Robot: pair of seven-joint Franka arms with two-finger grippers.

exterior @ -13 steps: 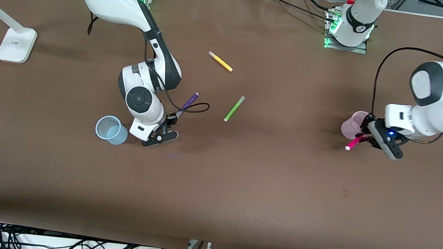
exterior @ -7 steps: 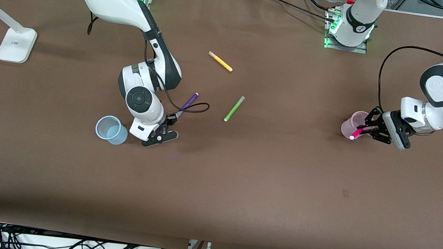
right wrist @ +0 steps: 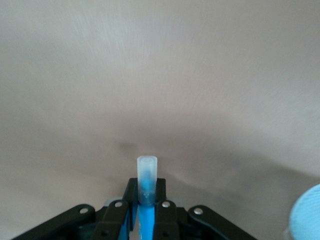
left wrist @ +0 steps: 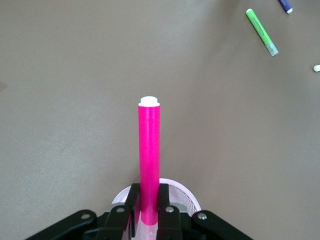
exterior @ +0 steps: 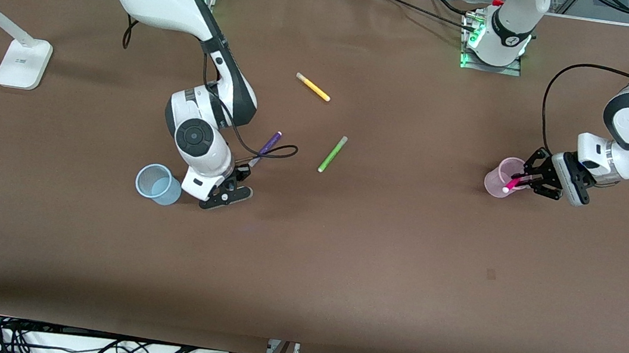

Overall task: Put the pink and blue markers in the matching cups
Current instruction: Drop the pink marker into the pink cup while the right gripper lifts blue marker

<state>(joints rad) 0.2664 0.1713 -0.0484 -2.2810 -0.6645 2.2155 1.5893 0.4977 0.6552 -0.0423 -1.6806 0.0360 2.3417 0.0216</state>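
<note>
Brown matting covered the table (exterior: 341, 252), and neither marker had yet landed in its cup. Slim and magenta-pink, the felt-tip marker (exterior: 512, 183) was pinched between the narrow fingers of the left gripper (exterior: 521, 181), its pale end poised over the rim of the translucent pale-pink plastic cup (exterior: 499, 176) at the left arm's end of the table; it seemed close to being dropped in. The slim blue marker (right wrist: 146, 197) with a clear greyish tip was likewise clamped in the right gripper (right wrist: 146, 200), low over the matting beside the translucent light-blue plastic cup (exterior: 157, 183), so its placing looked further off. By count: two task markers, two cups, and three stray pens lying loose, one purple (exterior: 268, 144), one lime-green (exterior: 332, 154), one yellow (exterior: 313, 87).
</note>
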